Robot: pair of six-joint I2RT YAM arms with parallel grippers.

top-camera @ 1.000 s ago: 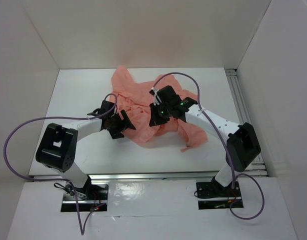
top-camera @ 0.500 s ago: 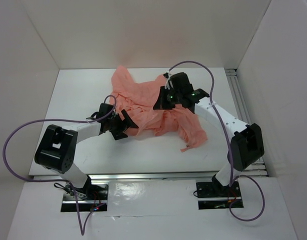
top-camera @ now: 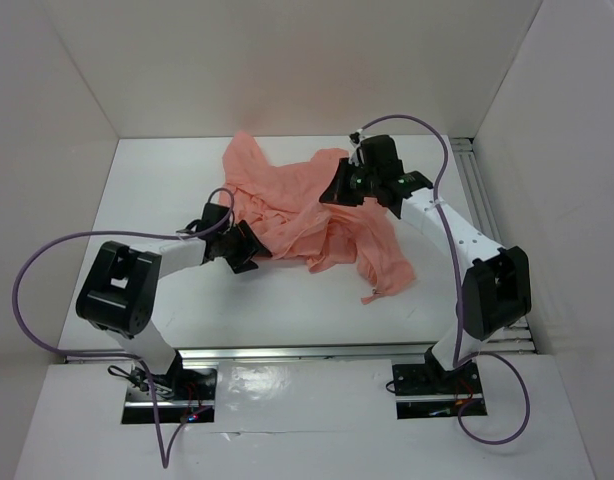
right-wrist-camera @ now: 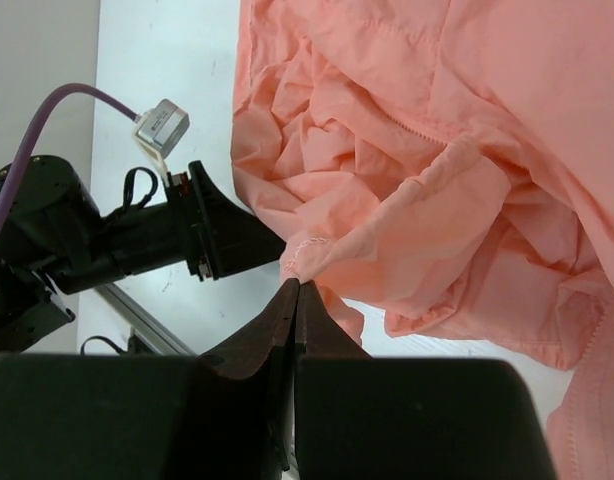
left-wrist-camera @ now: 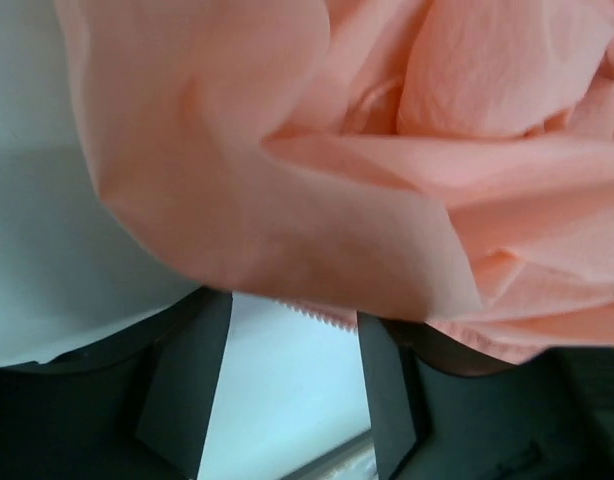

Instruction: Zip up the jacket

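The right gripper [right-wrist-camera: 297, 282] is closed tight, its fingertips pinching a small fold of the jacket [top-camera: 287, 190] at a stitched seam. The left gripper [left-wrist-camera: 292, 310] has its jaws apart. Pink fabric drapes over both fingertips, and a short run of zipper teeth [left-wrist-camera: 317, 314] shows in the gap. Whether that edge is yet caught cannot be told.

The jacket lies crumpled on the white table [top-camera: 157, 190], centre to far right, with one tail trailing toward the near right. No zipper pull can be made out.

Over the last second the right arm has travelled from the middle of the garment toward the far right corner, carrying its pinch of cloth along. The heap is spread about as wide as before. The left gripper has moved in against the jacket's near-left edge and appears narrower than half a second ago.

Judgement: this is spreading and locating work. The front edges are not aligned, so zipping has not begun.
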